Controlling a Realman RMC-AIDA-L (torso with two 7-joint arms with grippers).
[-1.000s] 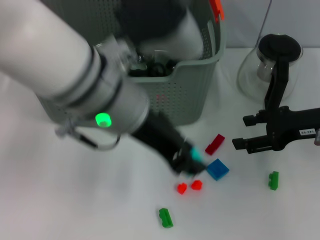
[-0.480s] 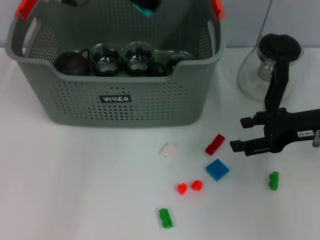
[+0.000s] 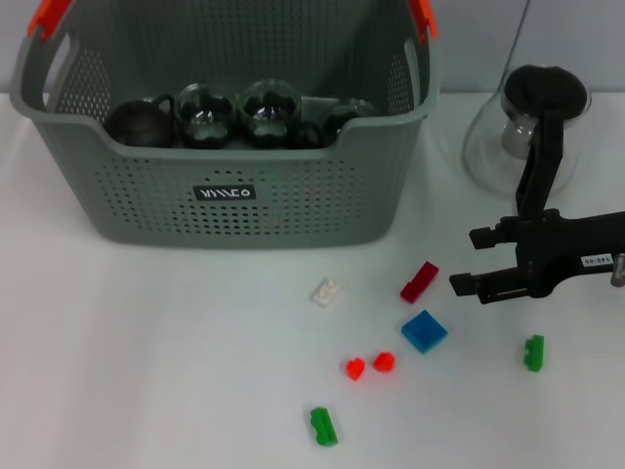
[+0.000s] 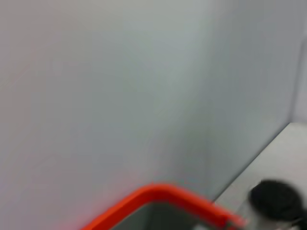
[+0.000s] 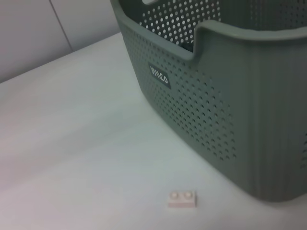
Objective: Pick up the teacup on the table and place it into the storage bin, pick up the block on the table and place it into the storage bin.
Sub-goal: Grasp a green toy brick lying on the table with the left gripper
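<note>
Teacups (image 3: 239, 112) inside storage bin (image 3: 293, 195); blocks (image 3: 424, 330) before it

We see a plain white table (image 3: 146, 371) filling most of the lower half of the head view, evenly lit with soft shadows. Behind it stands a pale grey wall (image 4: 120, 86); in the right wrist view we make out panel seams on that wall (image 5: 57, 19).

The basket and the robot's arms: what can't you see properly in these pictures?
- Left end effector: in no view; its wrist view shows wall, an orange handle, some table and a black-lidded jug.
- Storage bin: its far rim is cut by the head view's top edge; its front wall hides the lower parts of the dark cups inside.
- Right end effector: its arm leaves the head view's right edge.
</note>
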